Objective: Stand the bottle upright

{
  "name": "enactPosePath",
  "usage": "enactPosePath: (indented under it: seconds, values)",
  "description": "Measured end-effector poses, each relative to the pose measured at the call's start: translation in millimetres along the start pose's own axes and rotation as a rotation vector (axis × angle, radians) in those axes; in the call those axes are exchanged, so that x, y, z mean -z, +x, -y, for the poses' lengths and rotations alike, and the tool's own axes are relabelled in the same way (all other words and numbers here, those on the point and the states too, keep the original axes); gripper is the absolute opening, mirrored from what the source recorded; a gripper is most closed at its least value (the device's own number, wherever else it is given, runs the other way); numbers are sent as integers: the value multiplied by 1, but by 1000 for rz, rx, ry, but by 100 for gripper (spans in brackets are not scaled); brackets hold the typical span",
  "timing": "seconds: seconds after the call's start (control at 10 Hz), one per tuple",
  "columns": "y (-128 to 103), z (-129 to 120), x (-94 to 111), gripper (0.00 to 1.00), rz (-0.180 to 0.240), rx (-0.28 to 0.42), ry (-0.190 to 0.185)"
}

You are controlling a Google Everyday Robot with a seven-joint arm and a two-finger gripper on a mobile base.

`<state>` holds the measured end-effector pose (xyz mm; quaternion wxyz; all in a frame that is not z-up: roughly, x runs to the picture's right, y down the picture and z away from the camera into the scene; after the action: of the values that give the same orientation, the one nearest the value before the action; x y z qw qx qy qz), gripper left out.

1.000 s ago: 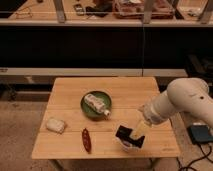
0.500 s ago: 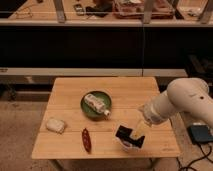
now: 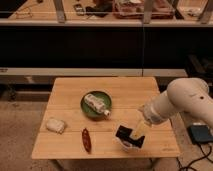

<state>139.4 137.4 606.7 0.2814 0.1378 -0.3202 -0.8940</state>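
The small clear plastic bottle (image 3: pixel 97 104) with its pale label and whitish cap lies on its side inside the round green bowl (image 3: pixel 106 98), near the middle of the light wooden table (image 3: pixel 140 87), with the cap pointing towards the near right. None of the task is done yet: the bottle is neither gripped nor lifted, and nothing touches it. The pale two-fingered tool (image 3: pixel 129 138), at the end of the bulky white arm (image 3: pixel 180 102), hangs low over the near right part of the table, apart from the bowl and nearer than it. Its jaws stand wide and hold nothing. A whitish lumpy packet (image 3: pixel 55 125) lies at the near left, and a slim dark red pepper-shaped thing (image 3: pixel 86 139) lies between it and the tool; both are clear of the bowl. What is left, by my judgement, is everything: reaching the bowl, closing on the bottle, tipping it up and setting it down on its base.
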Motion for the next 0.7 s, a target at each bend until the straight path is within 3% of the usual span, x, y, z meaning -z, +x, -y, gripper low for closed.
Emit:
enactPosePath:
  seconds: [0.2,0.4,0.5,0.6,0.7]
  values:
    - [0,-1,0,80,0,1,-4]
    - [7,-18,-1,80,11,-16,-58]
    - [17,-36,-1,80,8,-36,-118]
    - [35,-62,-1,80,-34,-67,-195]
    - [46,-78,-1,80,-73,-90,-233]
